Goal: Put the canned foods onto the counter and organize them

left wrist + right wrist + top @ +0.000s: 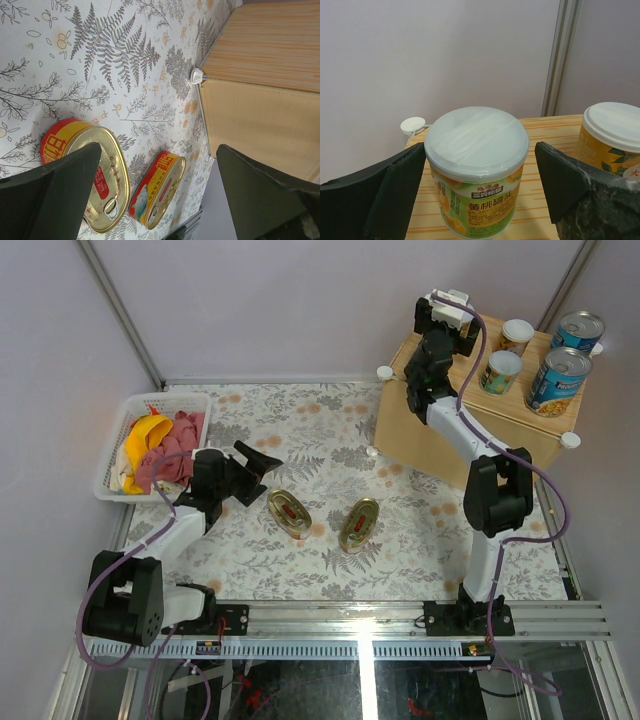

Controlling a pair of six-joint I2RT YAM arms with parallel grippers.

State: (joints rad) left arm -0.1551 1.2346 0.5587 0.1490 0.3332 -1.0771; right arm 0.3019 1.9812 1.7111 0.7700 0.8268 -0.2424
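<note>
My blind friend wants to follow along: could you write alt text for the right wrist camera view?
A small pale-lidded can with a green-yellow label stands upright on the wooden counter, between the open black fingers of the right tool. A second pale-lidded can sits at the right edge; a pale wall lies behind.
</note>
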